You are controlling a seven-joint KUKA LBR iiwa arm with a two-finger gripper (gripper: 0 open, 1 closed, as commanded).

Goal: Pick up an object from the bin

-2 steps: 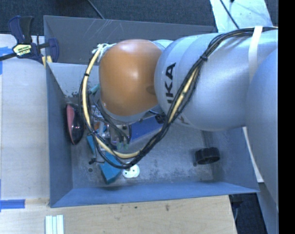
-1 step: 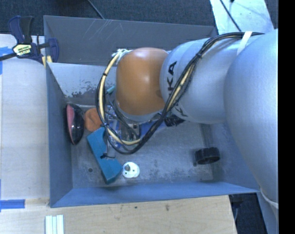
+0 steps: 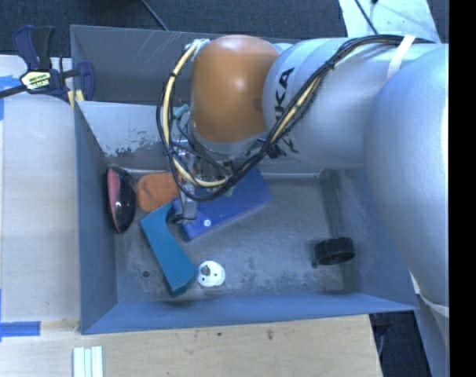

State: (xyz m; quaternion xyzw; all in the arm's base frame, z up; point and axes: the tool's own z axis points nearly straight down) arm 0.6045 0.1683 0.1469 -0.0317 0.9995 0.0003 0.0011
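My gripper (image 3: 184,209) reaches down under the orange wrist cover, in the left middle of the bin. Its tip sits where a teal block (image 3: 167,251) meets a flat blue piece (image 3: 230,203). The teal block lies slanted toward the front edge. The blue piece stretches right from the gripper. An orange rounded thing (image 3: 154,190) lies just left of the gripper, partly hidden by cables.
A dark oval thing with a pink rim (image 3: 119,199) rests against the left wall. A small white round piece (image 3: 211,273) lies near the front. A black cylinder (image 3: 334,250) sits at the right. The arm covers the bin's back right.
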